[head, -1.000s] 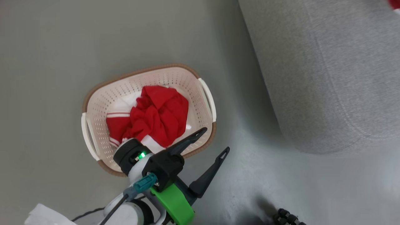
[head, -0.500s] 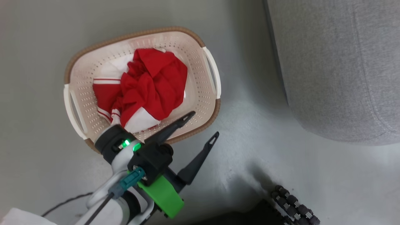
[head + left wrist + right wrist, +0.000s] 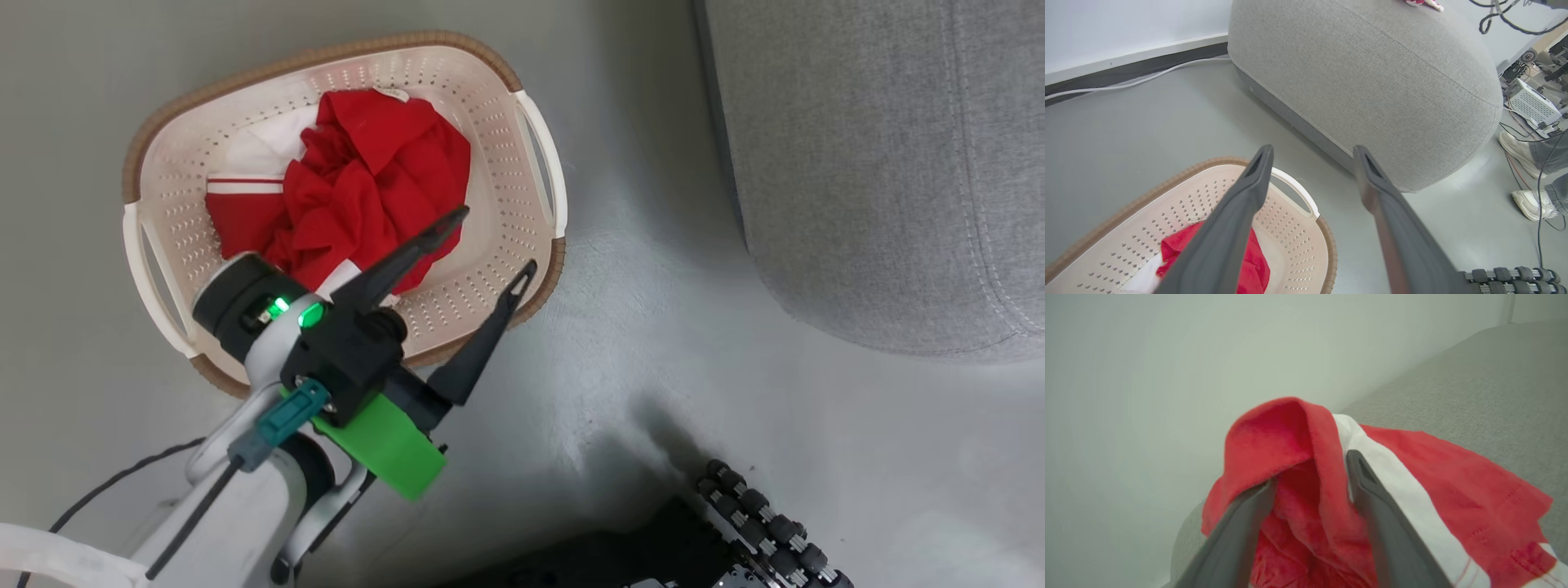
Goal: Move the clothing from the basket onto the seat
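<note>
Hovering over the basket (image 3: pixel 500 147), left pincer (image 3: pixel 495 240) gapes; right pincer (image 3: pixel 1312 468) parted around red garment (image 3: pixel 1453 477).

Robot test lab staged as a living-room corner, not a lived-in home.
Bare grey poured floor (image 3: pixel 1147 122), plain white wall (image 3: pixel 1106 28) with dark skirting, a white cable (image 3: pixel 1147 78) loose along it. Past the grey seat (image 3: pixel 1372 73): a perforated equipment box (image 3: pixel 1533 107), tangled leads (image 3: pixel 1496 6), a bystander's white shoes (image 3: pixel 1531 204). The laundry basket (image 3: pixel 506 245) sits on the floor.
</note>
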Controlling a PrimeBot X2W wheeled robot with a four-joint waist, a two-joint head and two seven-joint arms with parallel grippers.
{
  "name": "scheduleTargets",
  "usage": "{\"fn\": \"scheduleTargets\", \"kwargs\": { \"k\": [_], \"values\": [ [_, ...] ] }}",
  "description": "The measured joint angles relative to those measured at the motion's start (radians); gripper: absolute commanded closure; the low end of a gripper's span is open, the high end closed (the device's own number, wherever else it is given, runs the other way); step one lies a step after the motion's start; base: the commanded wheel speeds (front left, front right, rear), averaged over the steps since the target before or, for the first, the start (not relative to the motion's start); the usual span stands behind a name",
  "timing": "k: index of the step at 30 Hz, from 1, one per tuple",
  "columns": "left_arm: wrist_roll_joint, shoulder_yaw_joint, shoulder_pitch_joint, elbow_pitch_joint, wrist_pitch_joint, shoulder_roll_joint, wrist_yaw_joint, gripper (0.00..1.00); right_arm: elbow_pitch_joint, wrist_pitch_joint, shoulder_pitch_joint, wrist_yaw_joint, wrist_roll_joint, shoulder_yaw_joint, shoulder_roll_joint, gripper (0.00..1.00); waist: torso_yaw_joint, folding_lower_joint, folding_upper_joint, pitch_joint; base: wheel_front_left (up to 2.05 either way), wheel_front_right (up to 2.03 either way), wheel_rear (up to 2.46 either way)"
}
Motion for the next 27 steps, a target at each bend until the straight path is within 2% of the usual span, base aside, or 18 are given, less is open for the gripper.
{"fn": "scheduleTargets", "kwargs": {
  "k": [7,12,18,22,27],
  "values": [
    [-0.008,0.024,-0.037,0.063,-0.090,-0.014,-0.001,0.00,-0.087,-0.001,0.039,0.060,-0.200,0.091,-0.059,0.00,0.003,-0.0001,0.0000,-0.059,0.00,0.00,0.00],
    [-0.030,0.051,-0.037,0.119,-0.165,-0.043,-0.001,0.00,-0.179,-0.001,0.132,0.075,-0.281,0.117,-0.060,0.00,0.011,-0.0001,0.0000,-0.117,0.00,0.00,0.00],
    [-0.065,0.100,-0.009,0.186,-0.253,-0.064,0.005,0.00,-0.283,-0.001,0.237,0.086,-0.299,0.123,-0.018,0.00,0.034,-0.0001,0.0000,-0.193,0.00,0.00,0.00],
    [-0.089,0.128,0.028,0.229,-0.307,-0.085,0.026,0.00,-0.337,-0.001,0.312,0.110,-0.328,0.162,0.015,0.00,0.059,-0.0001,0.0000,-0.244,0.00,0.00,0.00],
    [-0.130,0.154,0.075,0.289,-0.317,-0.115,0.038,0.00,-0.397,-0.001,0.385,0.119,-0.349,0.199,0.063,0.00,0.108,-0.0002,0.0000,-0.303,0.00,0.00,0.00]
  ]
}}
